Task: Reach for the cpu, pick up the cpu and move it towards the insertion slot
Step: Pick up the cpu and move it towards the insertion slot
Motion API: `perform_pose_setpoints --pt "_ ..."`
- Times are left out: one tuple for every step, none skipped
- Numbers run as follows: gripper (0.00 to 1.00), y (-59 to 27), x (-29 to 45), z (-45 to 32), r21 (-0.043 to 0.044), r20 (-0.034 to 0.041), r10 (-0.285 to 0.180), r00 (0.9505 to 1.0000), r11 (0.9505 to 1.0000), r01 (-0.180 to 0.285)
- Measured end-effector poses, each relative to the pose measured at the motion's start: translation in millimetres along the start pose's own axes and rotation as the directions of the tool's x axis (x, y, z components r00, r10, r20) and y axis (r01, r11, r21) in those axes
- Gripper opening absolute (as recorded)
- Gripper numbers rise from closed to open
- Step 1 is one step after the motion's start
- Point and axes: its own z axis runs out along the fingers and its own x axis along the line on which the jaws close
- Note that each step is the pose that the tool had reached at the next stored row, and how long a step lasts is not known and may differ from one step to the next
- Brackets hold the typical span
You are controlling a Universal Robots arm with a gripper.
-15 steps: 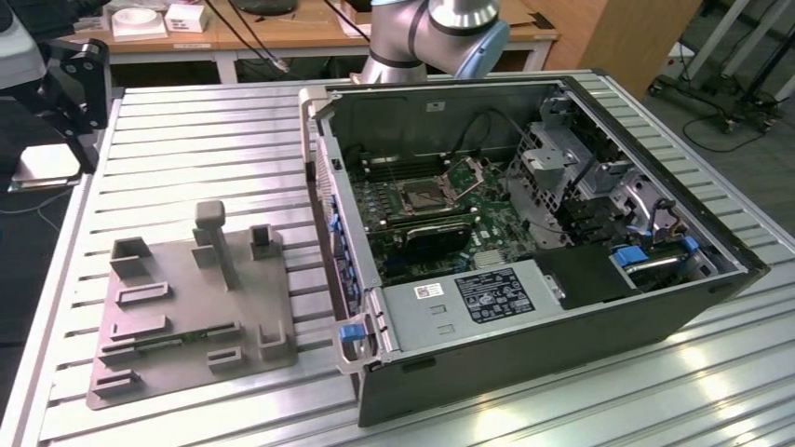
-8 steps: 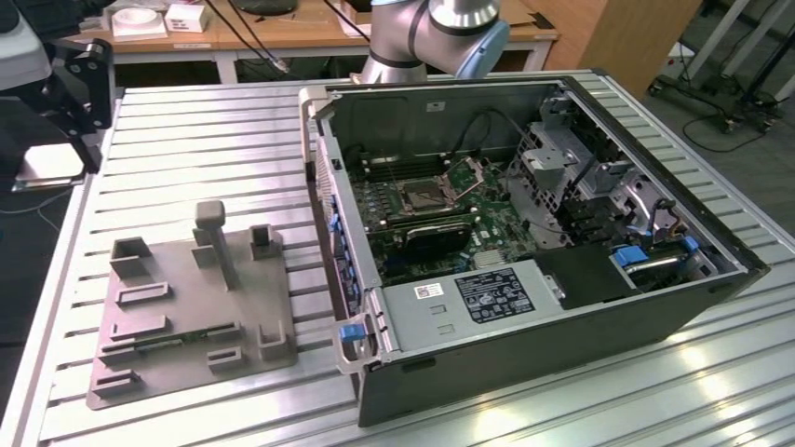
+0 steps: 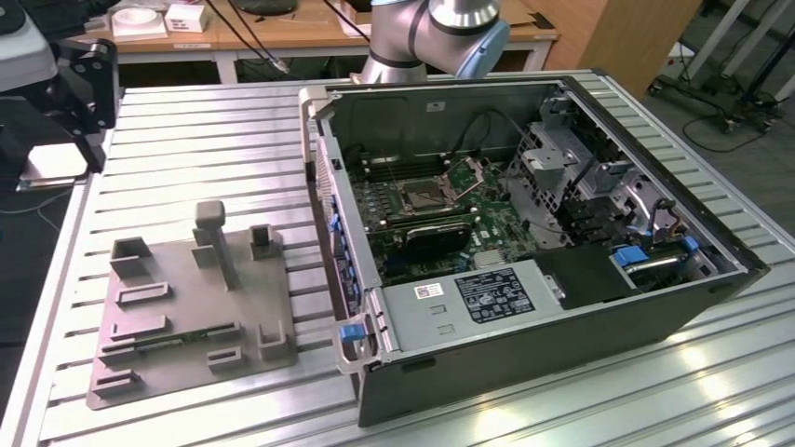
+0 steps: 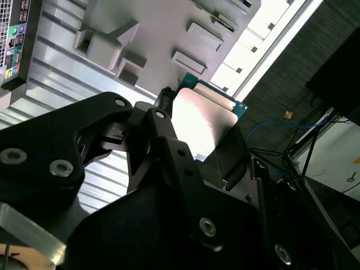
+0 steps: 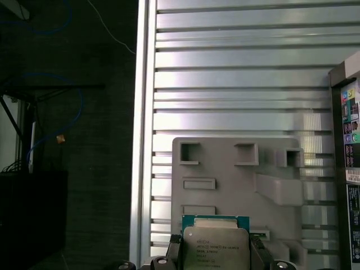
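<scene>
Slatted metal table (image 5: 236, 73) fills your background. Nearest you in both wrist views, the gripper (image 5: 216, 259) is clamped on the cpu (image 5: 216, 242), which it holds over the grey tray (image 5: 236, 163). Farther off, the insertion slot (image 3: 423, 194) sits inside the open computer case (image 3: 559, 345), well apart from the tray.

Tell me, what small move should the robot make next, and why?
Probably carry the silvery square green-rimmed chip toward the open dark computer case: the tool grips it, and the silver-framed square socket inside looks empty, its hinged metal plate raised.
</scene>
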Motion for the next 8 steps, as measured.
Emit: perform_pose_setpoints --pt "0.55 0.0 -0.6 0.0 0.0001 0.0 0.0 1.0 1.0 0.0" --pt "0.55 0.0 -1.1 0.0 0.0001 0.0001 0.0 1.0 1.0 0.0" --pt "0.55 0.0 -1.6 0.0 0.0001 0.0 0.0 1.0 1.0 0.0" --pt "0.55 0.0 -2.0 0.0 0.0 0.0001 0.0 1.0 1.0 0.0" --pt "0.55 0.0 -2.6 0.0 0.0 -0.0001 0.0 1.0 1.0 0.0" --pt "0.55 0.0 -3.3 0.0 0.0 -0.0001 0.0 1.0 1.0 0.0" --pt "0.55 0.0 -3.7 0.0 0.0 0.0 0.0 1.0 1.0 0.0" --pt "0.55 0.0 -4.2 0.0 0.0 0.0 0.0 1.0 1.0 0.0"
